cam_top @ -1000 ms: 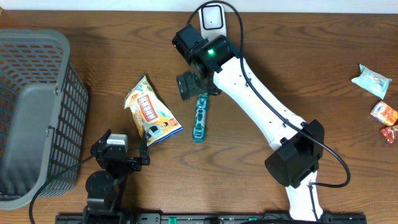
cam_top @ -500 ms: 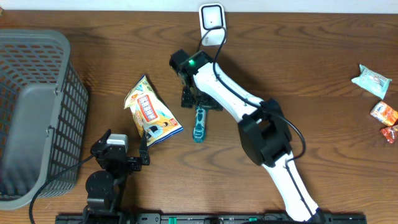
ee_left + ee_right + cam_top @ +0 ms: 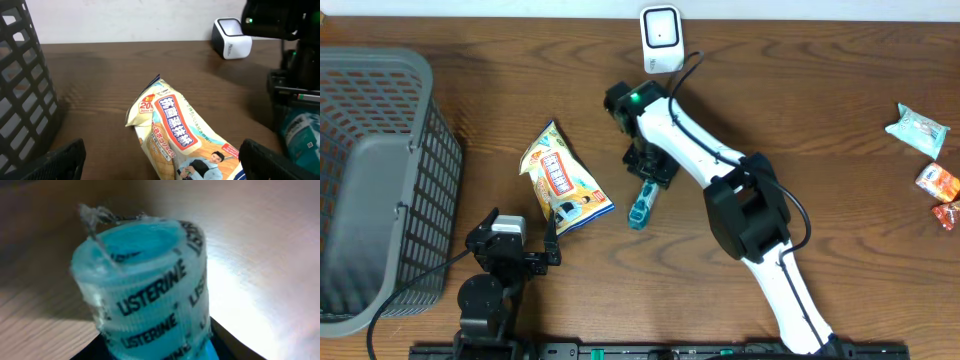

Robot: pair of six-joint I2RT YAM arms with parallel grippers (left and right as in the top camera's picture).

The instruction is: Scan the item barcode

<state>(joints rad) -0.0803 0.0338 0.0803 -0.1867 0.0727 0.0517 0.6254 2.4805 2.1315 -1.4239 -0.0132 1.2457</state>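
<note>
While the right gripper [image 3: 648,172] is set on the upper end of the Listerine pack [image 3: 639,208], a firm grip cannot be confirmed.
The pack is found lying on the table [image 3: 840,120], below the scanner [image 3: 660,35] and beside a snack bag [image 3: 563,180]. The left gripper [image 3: 162,157] is held wide open near the bag.

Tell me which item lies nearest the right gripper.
The teal Listerine bottle, directly at the right gripper; the snack bag and small packets lie apart.

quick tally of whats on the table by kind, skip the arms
basket: 1
barcode scanner: 1
snack bag: 1
blue listerine pack: 1
small packets: 3
total: 7
</note>
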